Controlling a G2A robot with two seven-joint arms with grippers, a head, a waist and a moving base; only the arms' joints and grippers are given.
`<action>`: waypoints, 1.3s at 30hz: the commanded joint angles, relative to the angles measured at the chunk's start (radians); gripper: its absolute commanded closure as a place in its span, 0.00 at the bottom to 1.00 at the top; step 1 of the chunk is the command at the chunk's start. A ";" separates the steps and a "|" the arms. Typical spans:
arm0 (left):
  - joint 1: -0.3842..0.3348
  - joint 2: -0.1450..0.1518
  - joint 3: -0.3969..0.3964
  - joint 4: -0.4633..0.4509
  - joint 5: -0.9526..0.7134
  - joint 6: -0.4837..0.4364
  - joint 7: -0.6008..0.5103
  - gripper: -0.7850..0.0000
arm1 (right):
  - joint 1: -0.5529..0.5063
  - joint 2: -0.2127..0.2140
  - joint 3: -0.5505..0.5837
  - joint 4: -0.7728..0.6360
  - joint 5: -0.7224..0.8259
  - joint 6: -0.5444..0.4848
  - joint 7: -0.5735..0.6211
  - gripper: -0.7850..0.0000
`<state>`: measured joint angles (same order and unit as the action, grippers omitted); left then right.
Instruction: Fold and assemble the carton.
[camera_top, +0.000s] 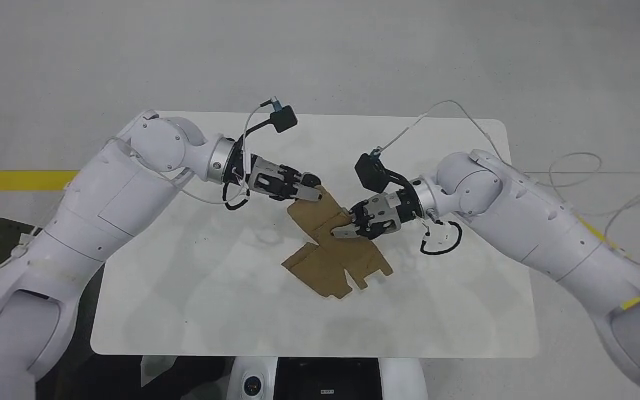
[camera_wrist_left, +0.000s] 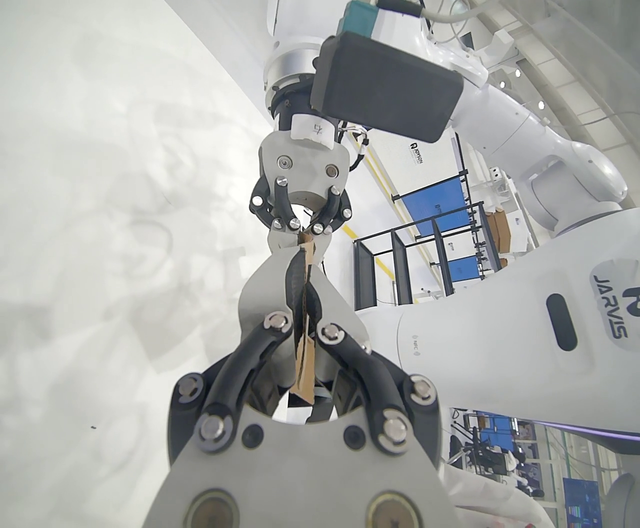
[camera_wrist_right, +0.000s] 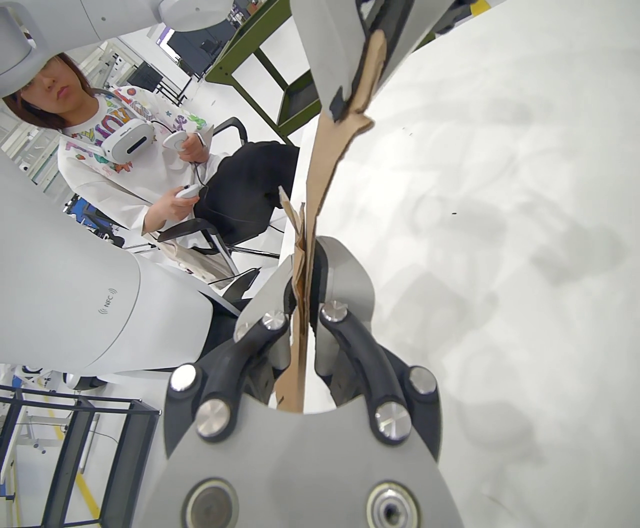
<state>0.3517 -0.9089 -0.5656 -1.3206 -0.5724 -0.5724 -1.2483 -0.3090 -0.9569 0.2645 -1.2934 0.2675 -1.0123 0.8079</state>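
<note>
Top view, L to R: the left gripper (camera_top: 312, 190) comes in over the white table (camera_top: 180, 310) from the left. It is clenched on the far-left corner of a flat brown carton (camera_top: 335, 258). The carton sits near table centre, unfolded, its die-cut flaps spread toward the robot. Just right of that corner, the right gripper (camera_top: 345, 228) pinches the same sheet at its right edge, tips near the other's.

Probably both grip one panel from opposite sides so a crease btwn them can be bent w/o the sheet sliding.

Wrist views add what the top view can't: the card edge-on, squeezed tight btwn each finger pair. In the left wrist view the carton (camera_wrist_left: 304, 360) runs straight to the opposite pincer. In the right wrist view the carton (camera_wrist_right: 320, 185) has a 2nd ply alongside, so one flap looks doubled over. Can't tell if the near flaps rest on the table.
</note>
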 joint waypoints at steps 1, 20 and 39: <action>-0.005 0.005 0.007 -0.008 -0.001 -0.005 0.005 1.00 | 0.002 0.000 -0.003 0.001 0.001 0.000 0.000 1.00; -0.008 0.073 0.007 -0.009 -0.031 -0.154 0.155 0.00 | -0.049 -0.002 0.115 0.043 0.092 0.000 0.000 1.00; 0.003 0.078 0.044 0.024 0.035 -0.199 0.200 0.00 | -0.252 -0.060 0.413 0.118 0.102 0.000 -0.207 1.00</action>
<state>0.3546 -0.8292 -0.5257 -1.2996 -0.5417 -0.7703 -1.0500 -0.5515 -1.0128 0.6675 -1.1751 0.3614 -1.0123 0.6067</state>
